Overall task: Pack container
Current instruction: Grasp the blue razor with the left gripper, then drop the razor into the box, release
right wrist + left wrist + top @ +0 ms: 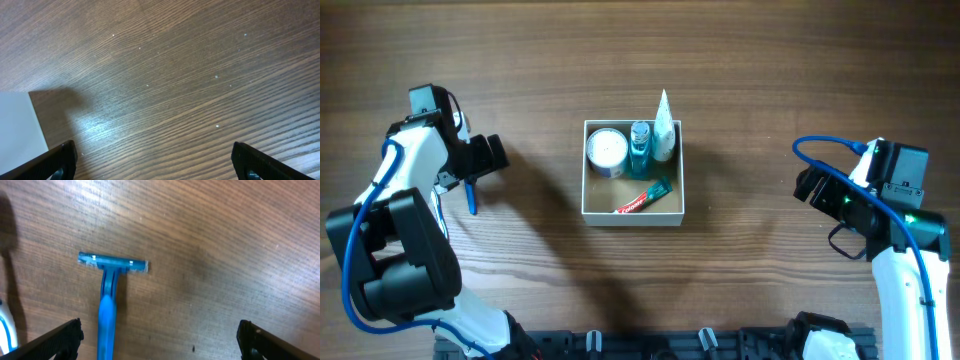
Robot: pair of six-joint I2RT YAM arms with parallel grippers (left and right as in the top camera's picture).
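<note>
The container (633, 214), a square white-walled box with a tan inside, sits mid-table. In it are a round white-lidded jar (607, 150), a blue bottle (639, 148), a white tube (664, 130) and a red-and-green toothpaste tube (646, 196). A blue razor (471, 195) lies on the table at the left; in the left wrist view (107, 300) its handle runs between my open left fingers (160, 340). My left gripper (485, 155) hovers over it. My right gripper (815, 188) is open and empty over bare wood (155, 157), right of the container.
The container's white wall (17, 127) shows at the left edge of the right wrist view. Wooden tabletop (740, 80) surrounds everything. A black rail (650, 345) runs along the near edge.
</note>
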